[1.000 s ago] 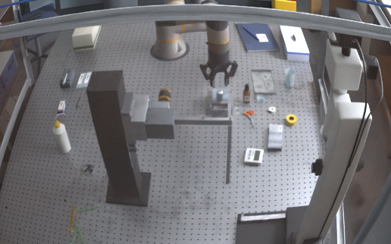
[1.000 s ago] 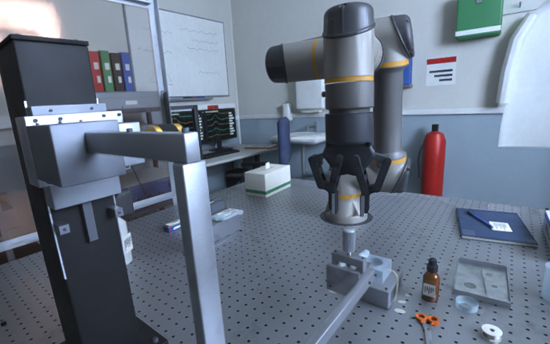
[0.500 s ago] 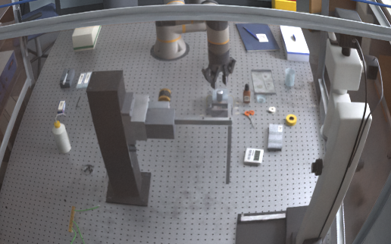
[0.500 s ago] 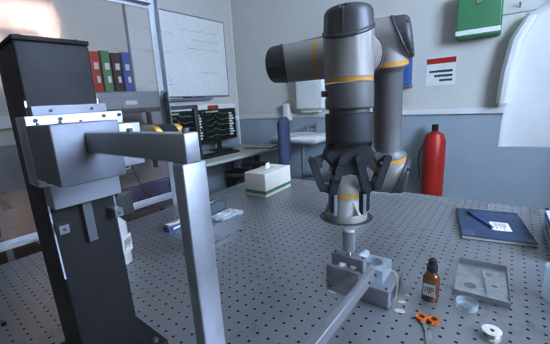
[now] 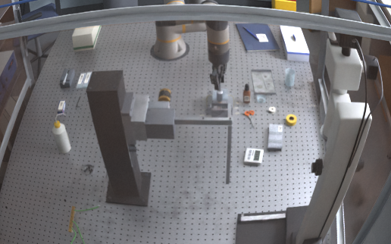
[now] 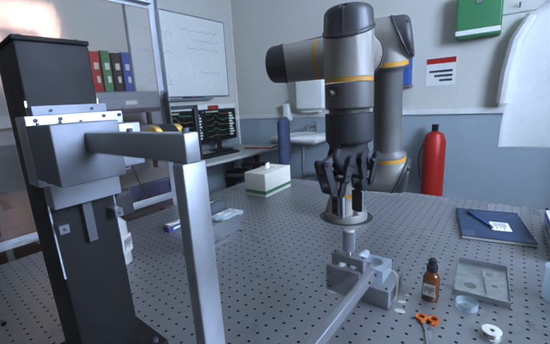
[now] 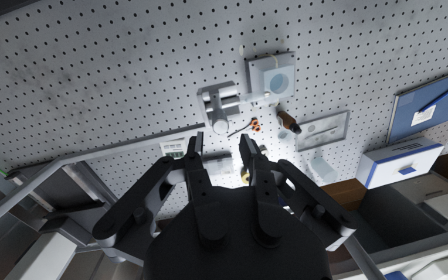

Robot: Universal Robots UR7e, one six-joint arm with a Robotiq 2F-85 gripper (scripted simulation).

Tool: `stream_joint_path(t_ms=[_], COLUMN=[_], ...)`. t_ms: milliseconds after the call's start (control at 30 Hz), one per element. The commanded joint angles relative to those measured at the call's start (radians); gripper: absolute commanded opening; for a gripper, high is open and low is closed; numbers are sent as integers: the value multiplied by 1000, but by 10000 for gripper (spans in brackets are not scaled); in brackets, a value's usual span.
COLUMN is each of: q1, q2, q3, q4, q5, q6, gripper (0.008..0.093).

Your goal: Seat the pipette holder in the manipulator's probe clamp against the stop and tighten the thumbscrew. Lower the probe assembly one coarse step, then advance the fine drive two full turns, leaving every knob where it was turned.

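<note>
The thumbscrew (image 6: pixel 348 239) (image 7: pixel 220 124) (image 5: pixel 218 94), a short grey cylinder, stands upright on top of the probe clamp (image 6: pixel 349 269) (image 7: pixel 219 100) (image 5: pixel 219 108), and my gripper (image 6: pixel 346 211) (image 7: pixel 220 142) (image 5: pixel 216 84) hangs a short way straight above it, open and empty. The pipette holder (image 7: pixel 246 98) lies across the clamp towards a pale block with a round well (image 7: pixel 277 82) (image 6: pixel 379 265). The clamp sits at the end of the manipulator's L-shaped arm (image 5: pixel 227 144) (image 6: pixel 190 227), which runs back to the stage blocks (image 5: pixel 151 115) on the dark column (image 5: pixel 111 140) (image 6: pixel 61 194).
The manipulator arm and column stand left of the clamp. A brown dropper bottle (image 6: pixel 430 280) (image 5: pixel 246 94), orange scissors (image 6: pixel 426 320) (image 5: pixel 249 113), a grey tray (image 6: pixel 482 282) and a timer (image 5: pixel 253 156) lie to the right. A yellow tape roll (image 5: pixel 291 119) and a blue notebook (image 6: pixel 495 226) lie farther off.
</note>
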Motion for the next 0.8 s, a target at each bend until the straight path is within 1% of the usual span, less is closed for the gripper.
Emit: stream_joint_path(t_ms=[0,767], q1=[0,0], q2=[-1,-1], q3=[0,0], q4=[0,-2], q5=[0,0], q6=[-42,-1228], gripper=[480,480])
